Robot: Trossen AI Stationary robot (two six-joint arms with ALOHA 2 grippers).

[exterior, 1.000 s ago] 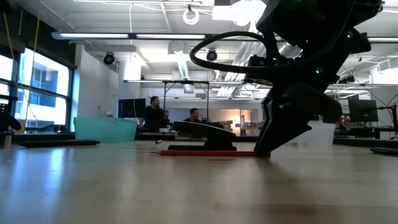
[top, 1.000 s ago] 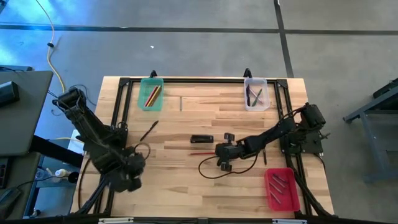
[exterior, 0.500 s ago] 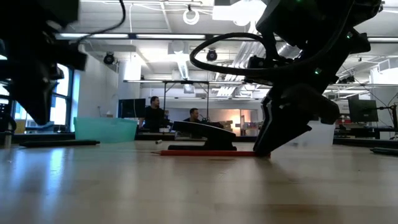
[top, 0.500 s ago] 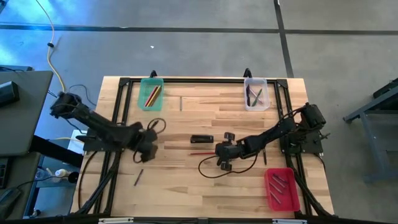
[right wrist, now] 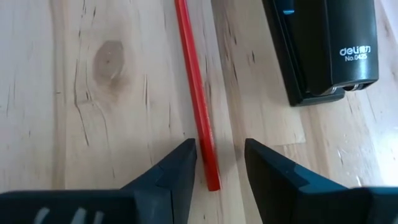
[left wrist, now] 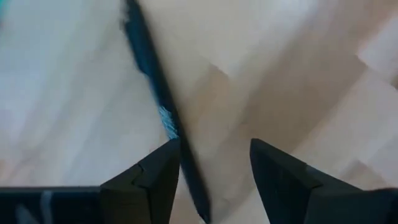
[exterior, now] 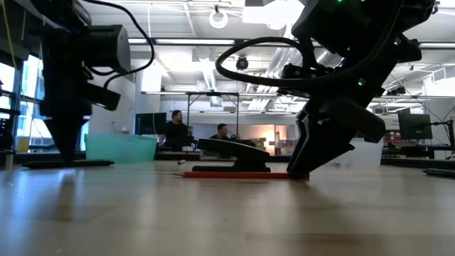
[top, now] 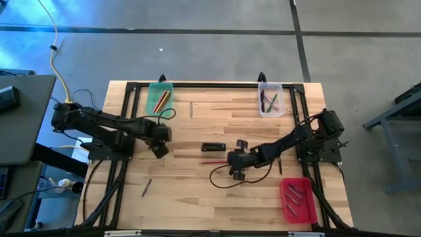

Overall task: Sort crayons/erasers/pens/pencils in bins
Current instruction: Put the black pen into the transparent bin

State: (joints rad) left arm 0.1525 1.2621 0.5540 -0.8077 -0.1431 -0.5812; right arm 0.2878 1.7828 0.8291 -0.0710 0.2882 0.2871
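Bright overhead striplights, left wrist view motion-blurred

Count on the bench [top: 217,191]: three bins, namely one green bin [top: 160,99], one clear bin [top: 270,99] and one red bin [top: 297,199]. One red pencil [top: 214,162] lies loose on the boards; the green bin holds a small cluster of pencils, number not determinable. Loose dark pens: three seen, one under the left arm [left wrist: 163,112], one near the front edge [top: 146,187], one beside the right arm [top: 279,166]. One thin stick [top: 191,109] lies near the far edge, kind uncertain. Pens in the clear and red bins cannot be counted. One black stapler [top: 213,147]. Two arms, one claw each. Two people [exterior: 175,129] in the room behind.
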